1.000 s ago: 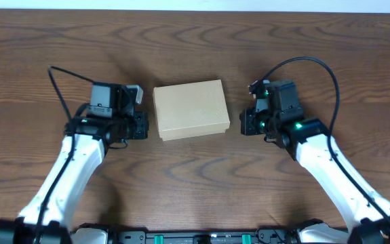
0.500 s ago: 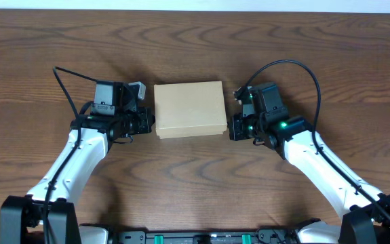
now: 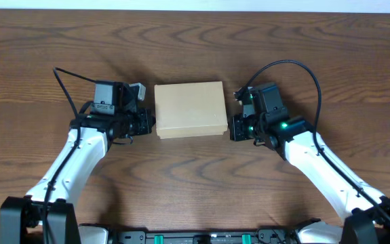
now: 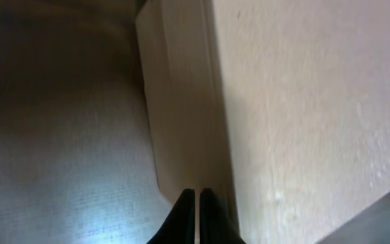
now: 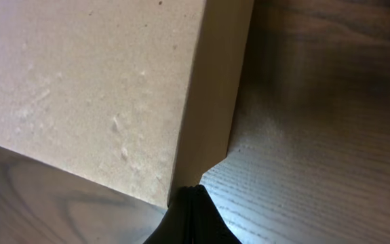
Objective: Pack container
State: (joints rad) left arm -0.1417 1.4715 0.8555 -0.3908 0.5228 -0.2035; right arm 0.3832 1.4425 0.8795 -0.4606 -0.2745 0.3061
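Observation:
The container (image 3: 190, 109), a tan cardboard box with its lid down, lies in the middle of the wooden table. My left gripper (image 3: 151, 123) is shut, its tips against the box's left side near the front corner; the left wrist view shows the closed fingertips (image 4: 197, 196) at the box's side wall (image 4: 181, 115). My right gripper (image 3: 230, 127) is shut, its tips touching the box's right side near the front corner; the right wrist view shows the tips (image 5: 193, 191) at the box's corner (image 5: 208, 122). No pens or markers are in view.
The wooden table (image 3: 195, 41) extends all round the box. A black cable (image 3: 296, 68) loops above the right arm and another (image 3: 62, 85) above the left arm.
Both arms moved inward toward the box over the last second, and the box shifted slightly and squared up. Since half a second ago nothing has visibly moved.

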